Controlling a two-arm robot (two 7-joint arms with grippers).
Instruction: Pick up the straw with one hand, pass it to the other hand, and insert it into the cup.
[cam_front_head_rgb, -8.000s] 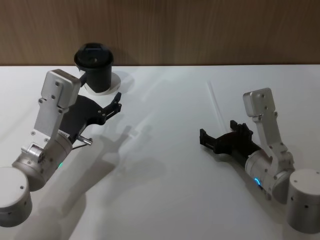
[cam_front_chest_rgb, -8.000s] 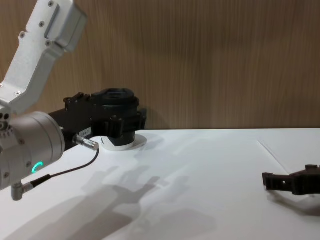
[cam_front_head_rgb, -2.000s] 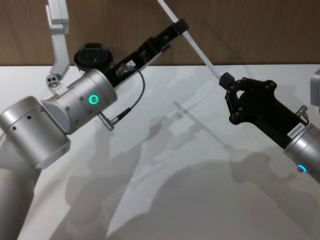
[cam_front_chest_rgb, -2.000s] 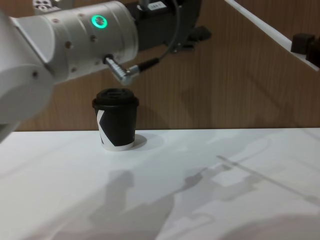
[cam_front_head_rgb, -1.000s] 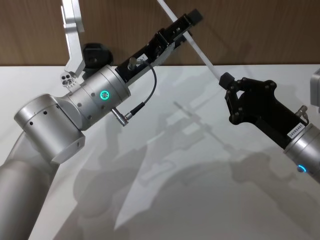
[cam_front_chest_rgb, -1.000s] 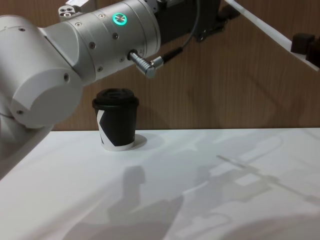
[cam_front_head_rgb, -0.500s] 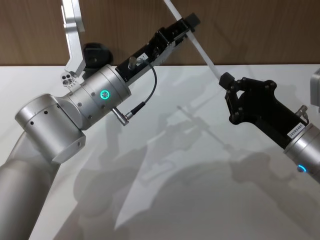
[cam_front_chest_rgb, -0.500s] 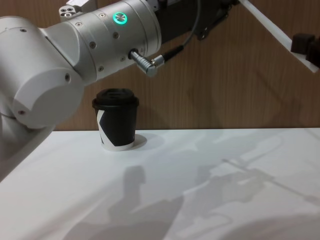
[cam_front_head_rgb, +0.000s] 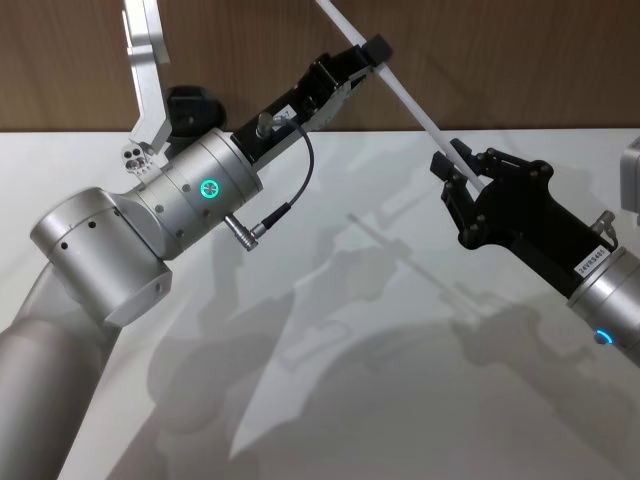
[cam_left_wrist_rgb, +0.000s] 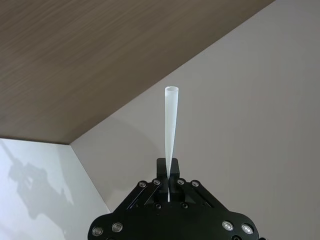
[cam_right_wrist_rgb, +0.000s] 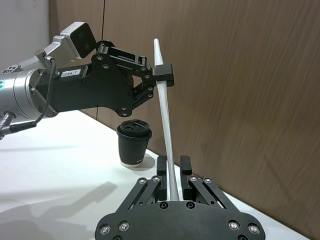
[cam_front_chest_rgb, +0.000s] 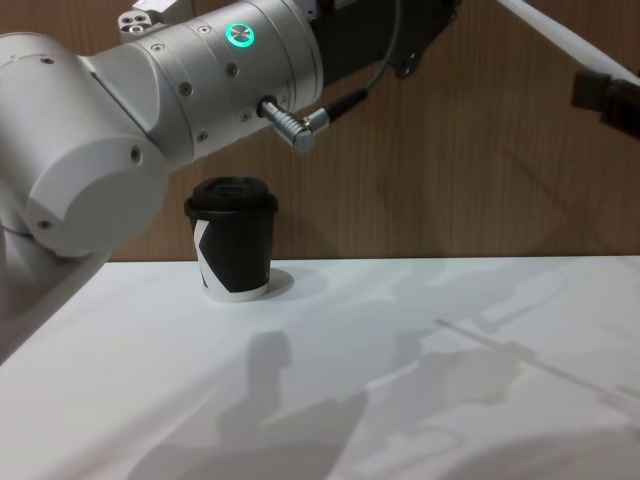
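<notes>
1. Left pincer (cam_front_head_rgb: 370, 52), on the silver arm with the green ring light, is clamped on the straw (cam_front_head_rgb: 410, 105), which slants in the air above the table (cam_front_chest_rgb: 400, 380). The right pincer (cam_front_head_rgb: 456, 163) has its fingers parted, and the straw's lower end runs between them.
2. We find the straw's upper tip cut off by the top edge of the head view. The cup (cam_front_chest_rgb: 232, 240) is mostly hidden behind the left arm in that view. In the chest view the right pincer is just a black block at the edge.
3. We count one straw, one cup and two pincers.
4. Half a second ago the right fingers were pressed together on the straw; now they stand apart. The cup stands unmoved, upright by the wooden wall (cam_front_chest_rgb: 450, 180).
</notes>
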